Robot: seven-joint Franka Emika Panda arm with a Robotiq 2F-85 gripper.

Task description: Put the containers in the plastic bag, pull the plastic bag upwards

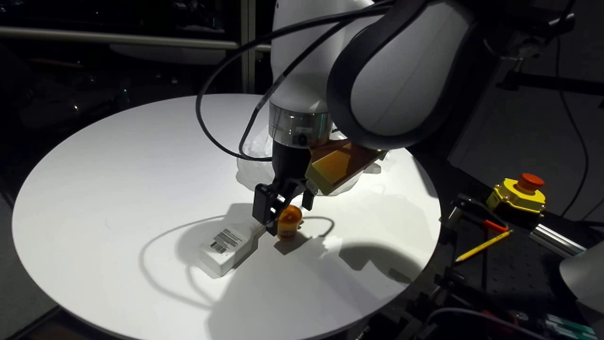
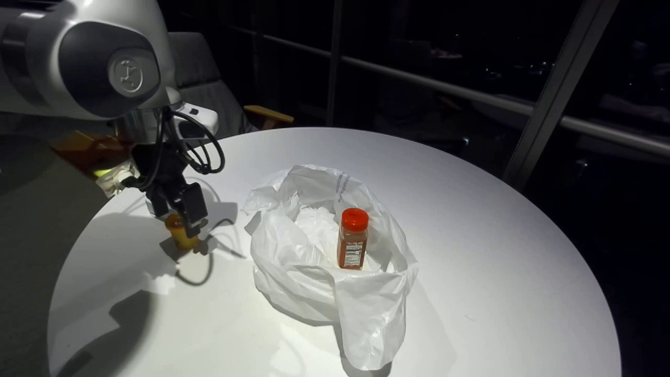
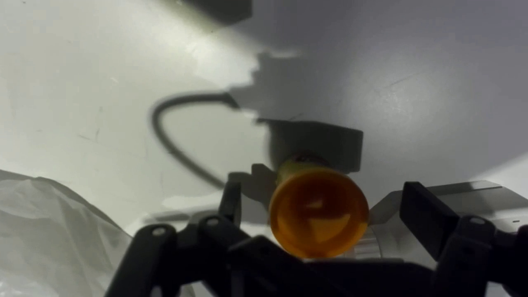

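Observation:
Upright on the table stands the small orange tub (image 3: 319, 214), its round top facing the wrist camera. My gripper (image 3: 326, 198) is open around it, with a visible gap between the tub and the fingers (image 3: 427, 218) on both sides. A grey-white container (image 1: 224, 248) with a printed label lies flat beside the tub; part of it shows behind the finger in the wrist view. The white plastic bag (image 2: 298, 293) sits open and crumpled on the table. Within its mouth the red-capped bottle (image 2: 353, 241) stands upright with an orange body.
The round white table (image 1: 118, 174) carries everything. In an exterior view, a yellow box with a red button (image 1: 517, 196) and a yellow pencil (image 1: 483, 245) lie off the table's edge. Black cables (image 2: 207, 141) loop from the wrist. A chair (image 2: 207, 84) stands behind.

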